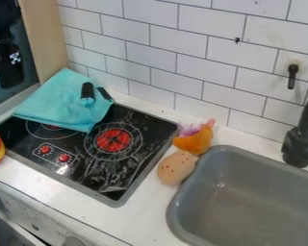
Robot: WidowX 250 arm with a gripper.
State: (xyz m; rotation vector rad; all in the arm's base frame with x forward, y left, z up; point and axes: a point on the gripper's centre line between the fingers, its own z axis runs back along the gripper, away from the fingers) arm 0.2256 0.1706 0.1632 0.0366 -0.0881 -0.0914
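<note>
My black gripper (pixel 8 61) hangs at the upper left, nearest the turquoise cloth (pixel 60 103); I cannot tell whether my grip is open or closed. The cloth lies rumpled across the upper left of the black cooktop (pixel 81 165), with a dark, handle-like piece (pixel 87 91) on it. I judge it light, limp and hard to damage, best pinched at a raised fold, since flat fabric might slip away from me.

Site type: kitchen, full-size or mock-up not determinable. Identifying features: a black stove (pixel 86 166) with red burner markings (pixel 113 140), set into a white counter (pixel 144 214); an adjacent grey sink (pixel 174 211) with a black faucet (pixel 301 140); a white tiled wall (pixel 208 24) behind.
</note>
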